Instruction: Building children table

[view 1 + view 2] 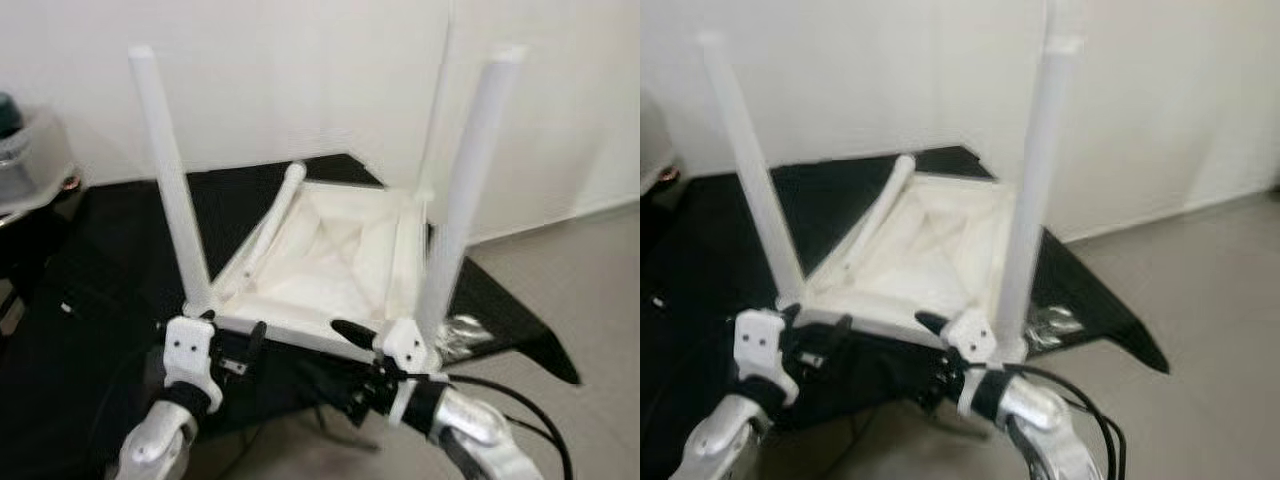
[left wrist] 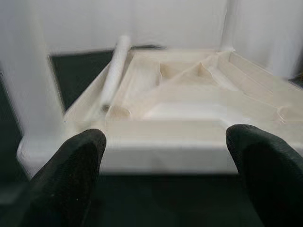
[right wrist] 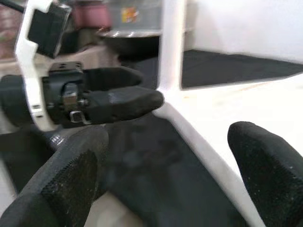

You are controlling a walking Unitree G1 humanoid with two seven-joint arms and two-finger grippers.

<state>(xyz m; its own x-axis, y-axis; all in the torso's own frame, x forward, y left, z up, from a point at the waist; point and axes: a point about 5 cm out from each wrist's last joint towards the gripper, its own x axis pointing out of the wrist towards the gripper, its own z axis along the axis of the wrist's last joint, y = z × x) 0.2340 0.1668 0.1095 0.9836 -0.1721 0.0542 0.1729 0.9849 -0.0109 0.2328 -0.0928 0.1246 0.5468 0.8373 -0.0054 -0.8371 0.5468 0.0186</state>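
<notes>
White walls back a black mat [image 1: 120, 250] where the upturned table top [image 1: 330, 260] lies, two legs [image 1: 170, 180] standing, a third loose inside. Both grippers, left [image 1: 225, 350] and right [image 1: 365, 345], hover open, empty (a nudge could topple legs).

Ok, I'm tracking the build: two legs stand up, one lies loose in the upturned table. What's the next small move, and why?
Probably move both grippers to the right along the table's near side. The loose leg lies slanted across the upturned tabletop, unmounted, while two legs stand at the near corners. Both grippers are open at the near edge, holding nothing.
</notes>
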